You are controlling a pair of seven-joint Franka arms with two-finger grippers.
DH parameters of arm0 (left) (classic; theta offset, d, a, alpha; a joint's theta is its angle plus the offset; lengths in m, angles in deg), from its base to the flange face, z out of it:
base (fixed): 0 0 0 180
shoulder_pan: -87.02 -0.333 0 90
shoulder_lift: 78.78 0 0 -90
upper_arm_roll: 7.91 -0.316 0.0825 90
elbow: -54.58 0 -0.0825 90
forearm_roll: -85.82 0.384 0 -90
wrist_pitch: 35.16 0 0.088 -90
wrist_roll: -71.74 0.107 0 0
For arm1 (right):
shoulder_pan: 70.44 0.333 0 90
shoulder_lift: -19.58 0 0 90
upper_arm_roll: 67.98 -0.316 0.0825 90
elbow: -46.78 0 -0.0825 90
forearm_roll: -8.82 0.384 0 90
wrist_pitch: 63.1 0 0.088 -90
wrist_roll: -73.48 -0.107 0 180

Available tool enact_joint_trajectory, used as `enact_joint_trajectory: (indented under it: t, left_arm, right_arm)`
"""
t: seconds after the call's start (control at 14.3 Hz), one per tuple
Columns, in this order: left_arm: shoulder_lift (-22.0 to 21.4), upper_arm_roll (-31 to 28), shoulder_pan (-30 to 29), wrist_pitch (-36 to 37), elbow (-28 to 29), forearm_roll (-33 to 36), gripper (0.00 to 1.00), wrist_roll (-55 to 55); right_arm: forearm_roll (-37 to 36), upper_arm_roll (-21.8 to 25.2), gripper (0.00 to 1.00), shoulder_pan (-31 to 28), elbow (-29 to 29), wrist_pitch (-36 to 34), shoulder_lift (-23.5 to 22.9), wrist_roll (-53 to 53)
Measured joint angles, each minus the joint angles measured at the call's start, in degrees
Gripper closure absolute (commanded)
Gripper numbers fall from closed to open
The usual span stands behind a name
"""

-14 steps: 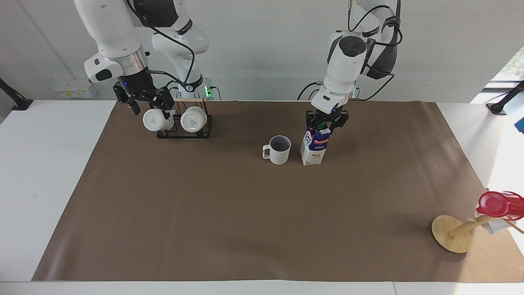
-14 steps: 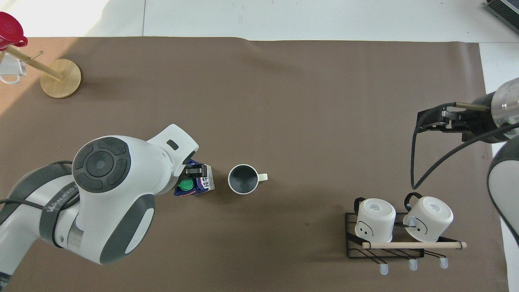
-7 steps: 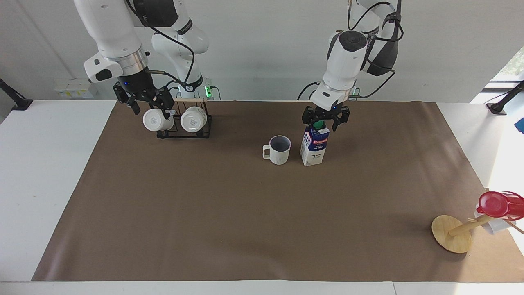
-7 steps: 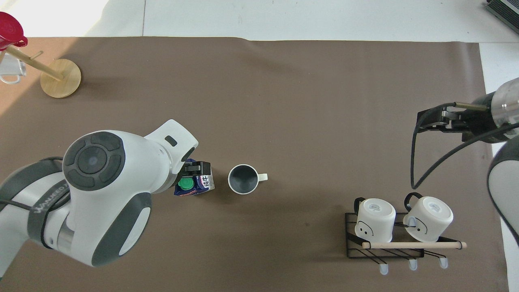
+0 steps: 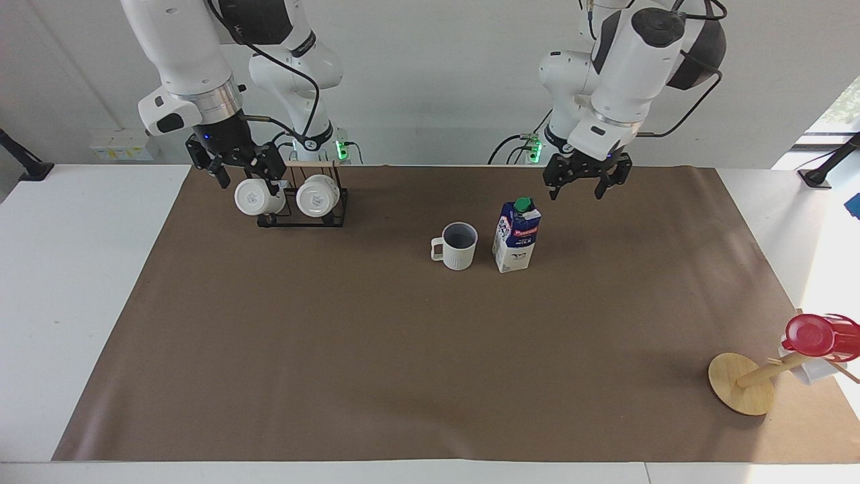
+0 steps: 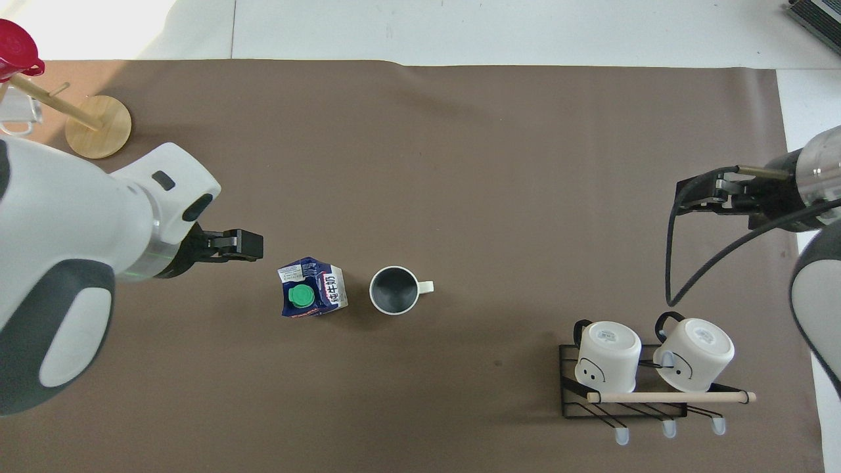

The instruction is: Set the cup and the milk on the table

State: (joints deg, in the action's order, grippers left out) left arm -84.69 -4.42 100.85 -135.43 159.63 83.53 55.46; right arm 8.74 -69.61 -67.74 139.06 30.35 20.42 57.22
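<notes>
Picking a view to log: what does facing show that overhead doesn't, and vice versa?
Facing only: both arm bases and the wall, the carton's red-banded side, and the gap under the open left hand, up in the air clear of the carton. Overhead only: the carton's top face, the mug's full inside, the rack's pegs. Both: carton and mug upright side by side on the brown sheet, the right hand waiting by the rack, the red cup.

1. The left claw hangs in the air over the table, fingers spread, holding nothing, its wrist angled down.
2. The right claw waits raised at its own end, fingers parted and empty.
</notes>
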Motion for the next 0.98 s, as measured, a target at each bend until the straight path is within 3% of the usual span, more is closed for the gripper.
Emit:
enact_joint_trajectory:
  t: [0.49,0.98]
  left_arm:
    - [-0.09,-0.44,-10.64,12.25,-8.46,0.0,0.0,12.88]
    - [-0.06,-0.05,-11.3,12.96,-8.65,0.0,0.0,13.68]
  right_arm:
    - [0.0,0.0,0.0,0.0,0.0,0.0,0.0,0.0]
    - [0.0,0.0,0.0,0.0,0.0,0.0,0.0,0.0]
